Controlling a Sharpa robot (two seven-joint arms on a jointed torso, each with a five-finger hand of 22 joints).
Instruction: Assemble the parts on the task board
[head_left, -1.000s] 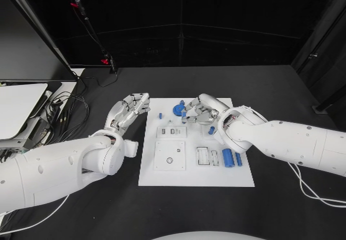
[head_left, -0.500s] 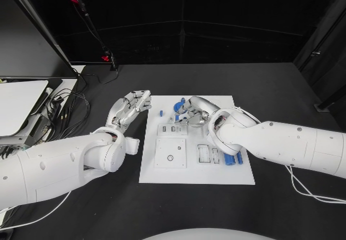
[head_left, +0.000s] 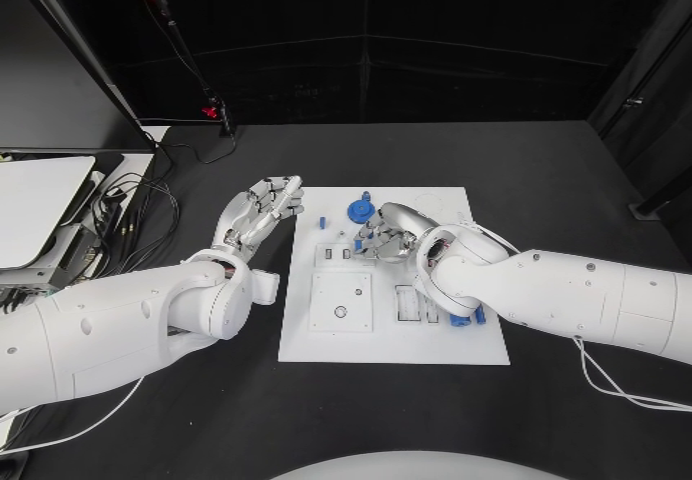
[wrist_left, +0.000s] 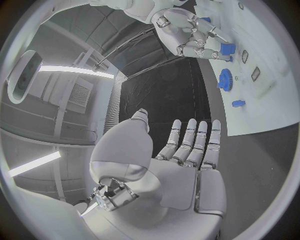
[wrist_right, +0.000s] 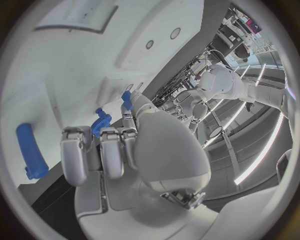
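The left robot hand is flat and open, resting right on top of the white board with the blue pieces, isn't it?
Not quite. The left robot hand is flat and open, fingers straight and holding nothing, but it is not on the white board. The head view shows it beside the board's left edge, over the black table. The right robot hand is the one over the board.

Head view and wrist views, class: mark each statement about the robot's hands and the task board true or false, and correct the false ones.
1. The left hand lies flat and open beside the task board. True.
2. The right hand is over the task board. True.
3. The left hand holds the blue gear. False: the gear lies on the board, and the left hand holds nothing.
4. The task board is black. False: it is white, on a black table.
5. The right hand works off the board, over the table. False: it is over the board's far part.
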